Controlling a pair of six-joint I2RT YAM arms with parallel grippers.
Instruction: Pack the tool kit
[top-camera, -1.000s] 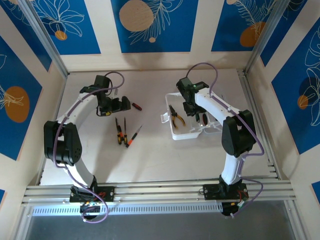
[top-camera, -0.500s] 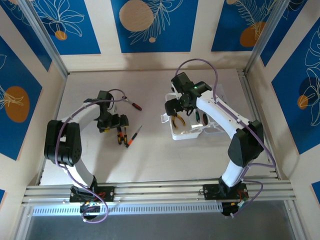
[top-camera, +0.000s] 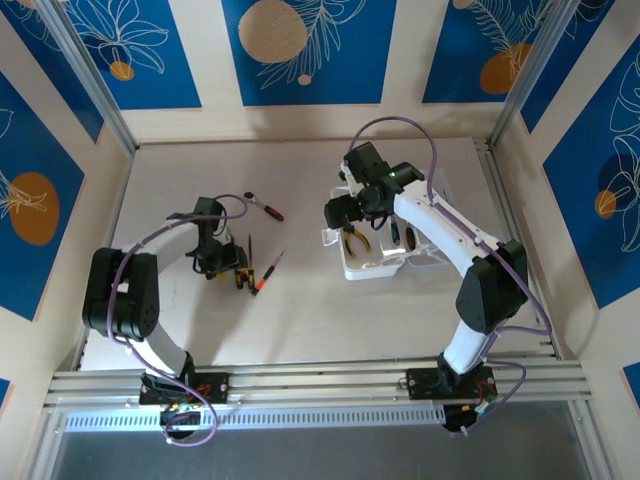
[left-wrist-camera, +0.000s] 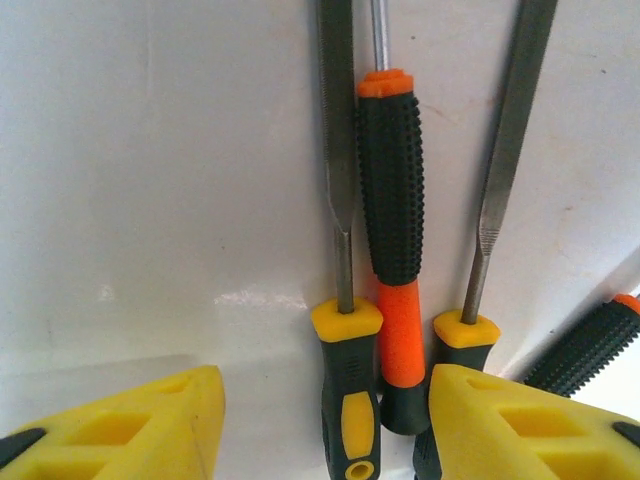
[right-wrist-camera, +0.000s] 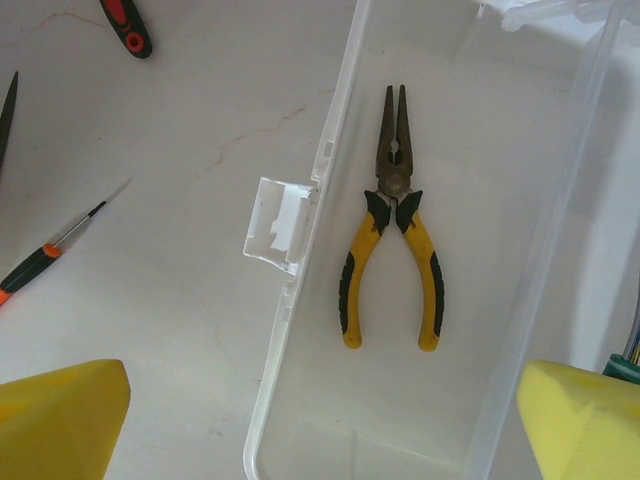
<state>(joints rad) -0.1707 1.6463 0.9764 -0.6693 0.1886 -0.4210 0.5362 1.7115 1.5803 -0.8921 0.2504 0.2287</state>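
Left arm, against a second ago: the left gripper (top-camera: 226, 264) has drawn back from beside the red-and-black-handled tool (top-camera: 266, 208) toward the near edge and now sits low over the loose tools.
Right arm, against a second ago: the right gripper (top-camera: 336, 212) has moved from above the inside of the tool case (top-camera: 375, 272) to above its left rim.
Left claw: half spread and gripping nothing. Its yellow pads (left-wrist-camera: 120, 425) straddle the handles, with the left pad well clear of them.
Right claw: wide, holding nothing.
Left wrist view adds: three tools side by side, a yellow-handled file (left-wrist-camera: 345, 330), an orange-and-black screwdriver (left-wrist-camera: 392, 200) and a second file (left-wrist-camera: 498, 180).
Right wrist view adds: the case's latch tab (right-wrist-camera: 280, 225) and the needle-nose pliers (right-wrist-camera: 392, 235) lying flat inside the case.
Pliers axis: along the case's length, nose toward the far wall, handles toward the arms.
Files and screwdriver axis: parallel, running far to near, handles nearest the left gripper.
Slim screwdriver (top-camera: 266, 272): on the table just right of the left gripper, slanted, tip pointing away and to the right.
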